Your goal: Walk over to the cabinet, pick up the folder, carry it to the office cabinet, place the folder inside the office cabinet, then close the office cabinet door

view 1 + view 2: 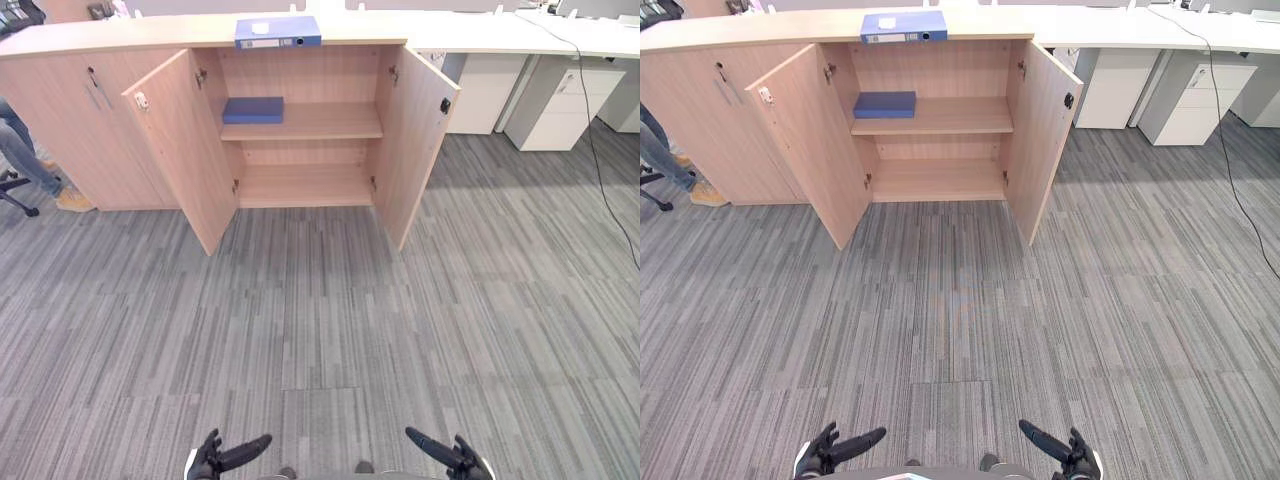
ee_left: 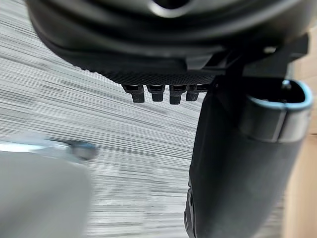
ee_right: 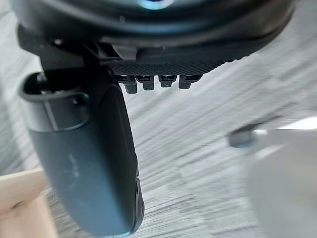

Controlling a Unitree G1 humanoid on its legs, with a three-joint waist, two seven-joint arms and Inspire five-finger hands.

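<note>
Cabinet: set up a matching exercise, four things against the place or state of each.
1. folder
2. blue box
3. left door
4. white drawers

A. on the upper shelf
B. under the desk, to the right
C. on top of the cabinet
D. swung open

Pairs: 1-C, 2-A, 3-D, 4-B.

You have both hands low at near edge, close to body, well apart. Left hand [image 1: 222,457] sits near left, dark digits stretched out toward right. Right hand [image 1: 447,456] sits near right, mirrored, digits stretched toward left. In left wrist view, fingers [image 2: 161,92] lie in straight relaxed row, thumb [image 2: 233,168] standing out beside them, uncurled. Right wrist view same: fingers [image 3: 148,83] in loose row, thumb [image 3: 94,163] extended. Both hands empty, palms touching nothing.
</note>
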